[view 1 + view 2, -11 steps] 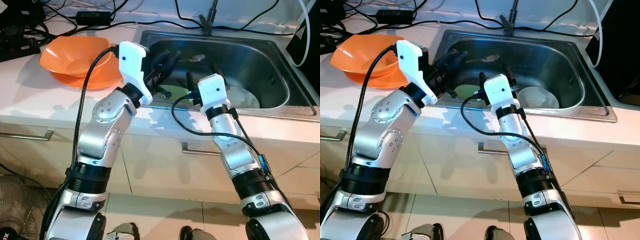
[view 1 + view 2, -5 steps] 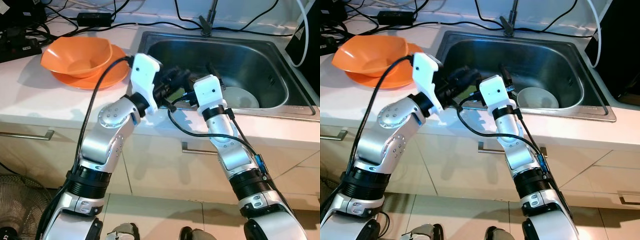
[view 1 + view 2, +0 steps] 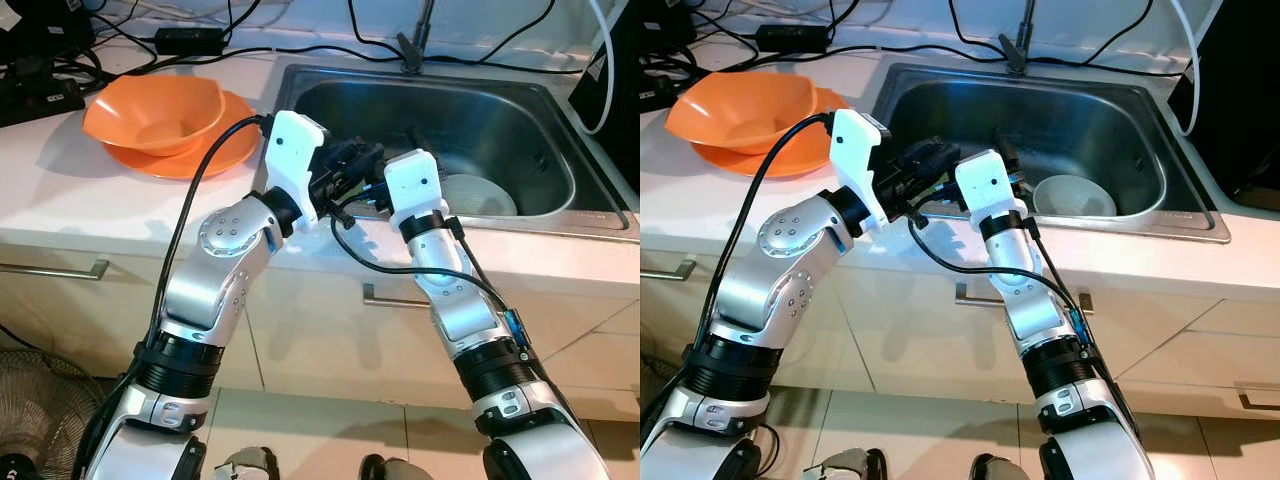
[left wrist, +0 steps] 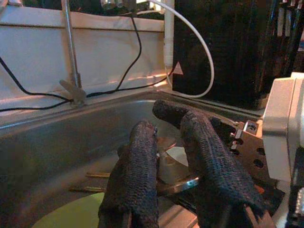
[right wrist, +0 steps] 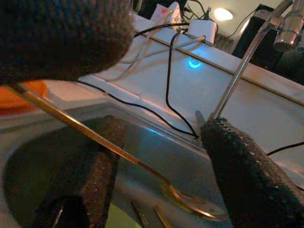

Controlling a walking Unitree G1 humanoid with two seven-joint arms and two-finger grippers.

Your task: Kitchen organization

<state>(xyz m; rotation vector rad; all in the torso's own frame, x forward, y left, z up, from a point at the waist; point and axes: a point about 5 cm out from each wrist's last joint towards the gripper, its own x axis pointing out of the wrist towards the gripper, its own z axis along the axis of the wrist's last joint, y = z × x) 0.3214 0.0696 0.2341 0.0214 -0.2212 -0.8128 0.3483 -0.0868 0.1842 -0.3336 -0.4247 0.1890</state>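
Both grippers met over the sink's (image 3: 560, 215) front edge, the left gripper (image 4: 164, 156) clamped on a spoon (image 5: 118, 154) while the right gripper (image 5: 156, 166) stood spread wide around its handle.

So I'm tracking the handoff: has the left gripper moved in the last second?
Yes. The left gripper has swung to the robot's right, away from the orange bowl and closer to the right gripper over the sink.

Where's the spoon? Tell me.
The spoon is held in the left claw above the sink, beside the right claw, over the green plate.
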